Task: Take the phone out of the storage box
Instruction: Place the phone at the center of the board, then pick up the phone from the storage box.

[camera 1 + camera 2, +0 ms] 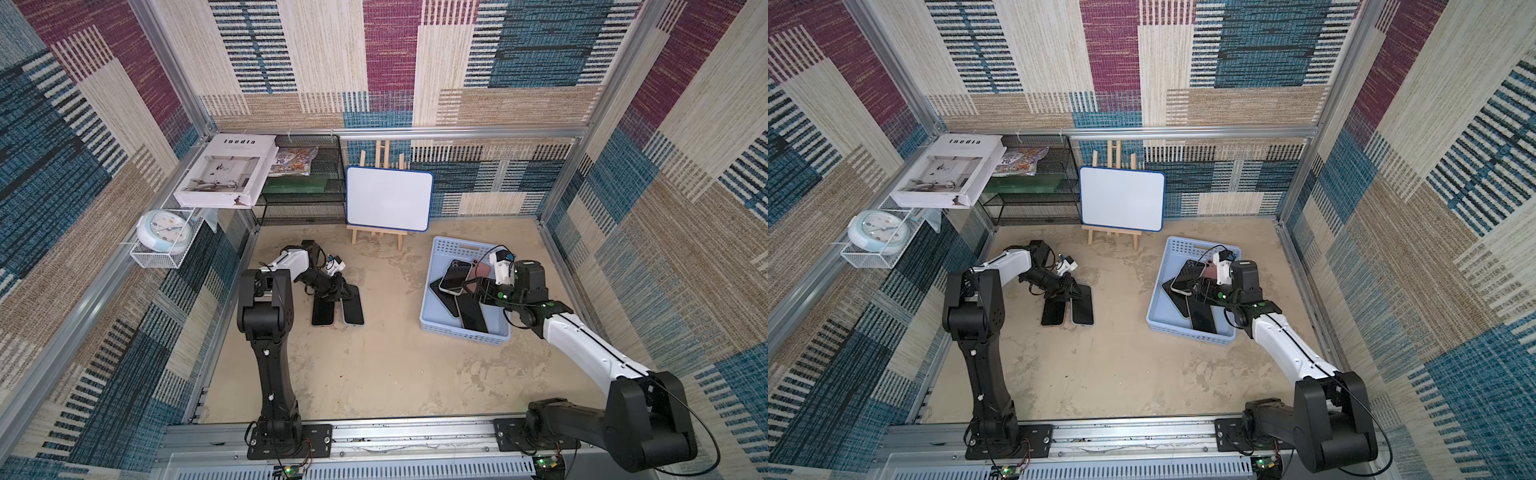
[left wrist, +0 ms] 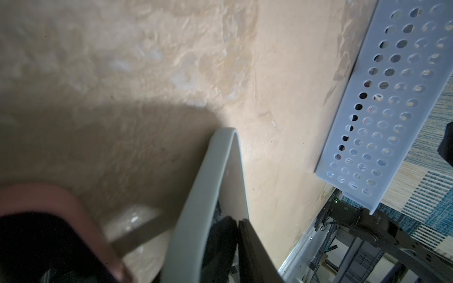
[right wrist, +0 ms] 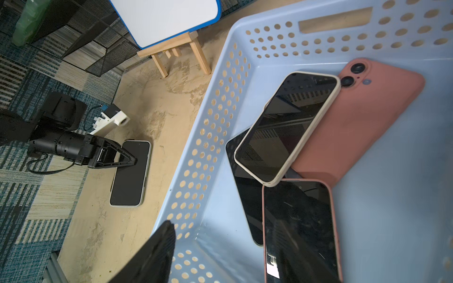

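Pale blue perforated storage box holds four phones; right gripper spread above; left gripper state unclear

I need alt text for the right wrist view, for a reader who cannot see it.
A pale blue storage box holds four overlapping phones; a cream-cased phone lies screen up on top, partly over a pink phone lying face down. Outside the box, the left gripper is at a grey-cased phone flat on the table.
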`<state>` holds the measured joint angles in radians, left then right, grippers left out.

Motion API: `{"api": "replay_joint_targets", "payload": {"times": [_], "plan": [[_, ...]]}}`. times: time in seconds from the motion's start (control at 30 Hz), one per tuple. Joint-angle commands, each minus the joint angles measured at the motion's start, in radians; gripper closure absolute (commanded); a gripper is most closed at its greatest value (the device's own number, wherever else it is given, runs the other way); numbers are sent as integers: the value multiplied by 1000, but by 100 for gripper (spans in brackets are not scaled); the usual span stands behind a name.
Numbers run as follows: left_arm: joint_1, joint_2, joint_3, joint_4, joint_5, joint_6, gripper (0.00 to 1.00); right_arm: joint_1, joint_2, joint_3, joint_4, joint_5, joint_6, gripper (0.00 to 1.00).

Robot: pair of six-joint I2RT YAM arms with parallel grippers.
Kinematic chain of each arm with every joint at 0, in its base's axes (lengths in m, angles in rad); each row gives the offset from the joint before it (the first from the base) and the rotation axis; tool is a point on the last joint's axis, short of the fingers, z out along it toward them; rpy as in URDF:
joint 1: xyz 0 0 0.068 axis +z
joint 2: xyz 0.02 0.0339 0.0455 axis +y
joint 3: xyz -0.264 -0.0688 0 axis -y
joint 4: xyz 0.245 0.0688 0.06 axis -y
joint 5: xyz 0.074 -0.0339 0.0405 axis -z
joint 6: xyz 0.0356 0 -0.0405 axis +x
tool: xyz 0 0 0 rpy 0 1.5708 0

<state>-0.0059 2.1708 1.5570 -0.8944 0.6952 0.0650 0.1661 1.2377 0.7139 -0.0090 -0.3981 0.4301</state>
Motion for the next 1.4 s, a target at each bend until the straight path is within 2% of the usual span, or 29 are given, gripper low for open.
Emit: {"api": "replay_joint_targets", "payload": {"times": [0.0, 0.07, 0.13, 0.33, 0.43, 0.53, 0.67, 0.77, 0.93, 1.03, 1.17, 1.37], "plan": [[5, 13, 7, -16, -108, -18, 57, -5, -5, 2, 14, -11, -12, 31], [5, -3, 5, -7, -178, -36, 47, -6, -3, -3, 19, -15, -11, 31], [5, -41, -4, 7, -262, -66, 41, -7, 0, -2, 18, -16, -12, 31], [-2, -249, -52, 11, -531, -159, 36, -10, -7, 2, 3, 32, -22, 31], [-56, -403, -102, 43, -635, -192, 35, -10, -23, 12, -12, 74, -34, 32], [-168, -529, -140, 106, -687, -198, 35, -10, -36, 19, -8, 104, -32, 32], [-355, -608, -179, 212, -698, -190, 35, -10, -17, 38, -7, 106, -26, 32], [-439, -628, -216, 299, -667, -251, 38, -10, 7, 39, 0, 102, 12, 33], [-564, -664, -308, 479, -687, -304, 39, -10, 49, 35, 6, 107, 46, 35], [-615, -656, -329, 538, -688, -334, 37, -10, 73, 32, 9, 117, 58, 36], [-665, -609, -318, 589, -628, -357, 37, -9, 132, 33, 41, 98, 92, 36], [-716, -506, -264, 648, -583, -426, 42, -10, 310, 88, 98, 80, 182, 39]]}}
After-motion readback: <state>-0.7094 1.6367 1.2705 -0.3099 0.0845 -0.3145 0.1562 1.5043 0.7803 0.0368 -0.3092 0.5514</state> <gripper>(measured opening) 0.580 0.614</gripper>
